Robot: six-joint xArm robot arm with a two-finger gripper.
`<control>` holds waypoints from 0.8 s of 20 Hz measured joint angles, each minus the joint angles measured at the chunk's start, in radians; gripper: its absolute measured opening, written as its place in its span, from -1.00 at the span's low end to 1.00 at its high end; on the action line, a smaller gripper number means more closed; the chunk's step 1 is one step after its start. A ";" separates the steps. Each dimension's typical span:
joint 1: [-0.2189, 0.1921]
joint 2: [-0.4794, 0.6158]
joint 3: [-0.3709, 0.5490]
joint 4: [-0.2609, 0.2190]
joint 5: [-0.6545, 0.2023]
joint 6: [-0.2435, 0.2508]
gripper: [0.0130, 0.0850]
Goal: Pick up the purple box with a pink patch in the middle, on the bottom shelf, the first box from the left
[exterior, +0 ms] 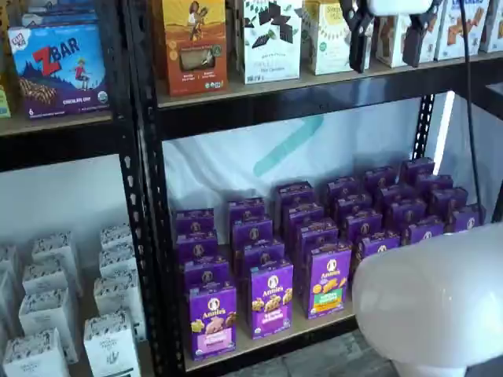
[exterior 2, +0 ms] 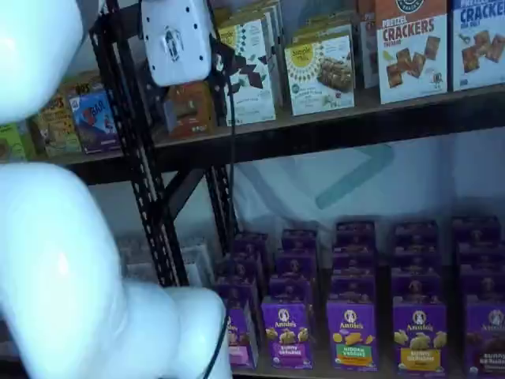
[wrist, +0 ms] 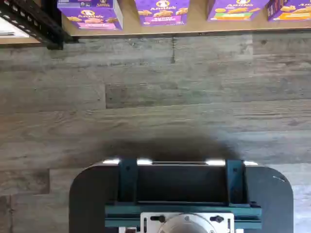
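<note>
The purple box (exterior: 212, 318) with a pink panel stands upright at the front left corner of the bottom shelf (exterior: 263, 353), first in a row of purple Annie's cartons. It also shows in the wrist view (wrist: 90, 12), and in a shelf view the white arm partly hides the purple box (exterior 2: 241, 335). My gripper (exterior: 385, 59) hangs high up in front of the upper shelf, far above and to the right of the box. Its two black fingers stand apart with a plain gap and nothing between them, so it is open.
Beside the target stand a purple-yellow panel carton (exterior: 271, 297) and a green panel carton (exterior: 328, 279), with several more rows behind. A black rack upright (exterior: 145, 196) borders the box on its left. White cartons (exterior: 47, 314) fill the neighbouring bay. My white arm (exterior: 432, 306) bulks in the foreground.
</note>
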 joint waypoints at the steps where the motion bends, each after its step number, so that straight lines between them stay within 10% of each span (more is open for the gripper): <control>1: -0.007 -0.006 0.005 0.008 -0.009 -0.004 1.00; 16: -0.003 -0.040 0.139 -0.002 -0.147 -0.007 1.00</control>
